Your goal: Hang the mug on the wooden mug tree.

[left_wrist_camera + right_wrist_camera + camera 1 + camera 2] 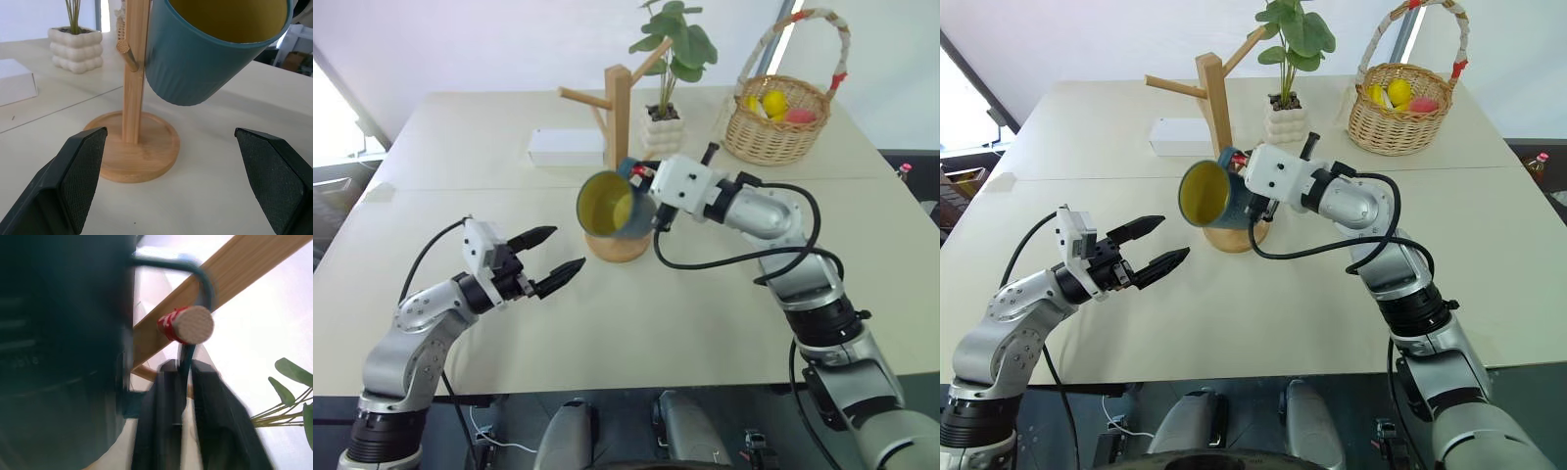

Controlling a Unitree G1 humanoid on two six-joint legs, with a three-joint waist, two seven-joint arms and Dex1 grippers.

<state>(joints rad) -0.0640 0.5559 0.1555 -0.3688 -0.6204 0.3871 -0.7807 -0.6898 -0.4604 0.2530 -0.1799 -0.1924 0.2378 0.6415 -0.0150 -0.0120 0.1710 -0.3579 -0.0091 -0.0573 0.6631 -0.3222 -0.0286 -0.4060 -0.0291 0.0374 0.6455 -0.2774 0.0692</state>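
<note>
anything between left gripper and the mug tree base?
Nothing. The left wrist view shows bare table from the left gripper to the mug tree base; the mug hangs above that stretch.

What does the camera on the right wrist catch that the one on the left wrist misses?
Right wrist view: the mug's loop handle sits around the peg with the red tag, the right gripper pinches the handle's lower part between its fingers, and leaves of the plant are in sight.

Left wrist view: the mug tree's round base, the mug's yellow-green inside, the white plant pot, a white box, and the open left gripper, holding nothing.

Both: the mug's teal wall beside the wooden mug tree.
</note>
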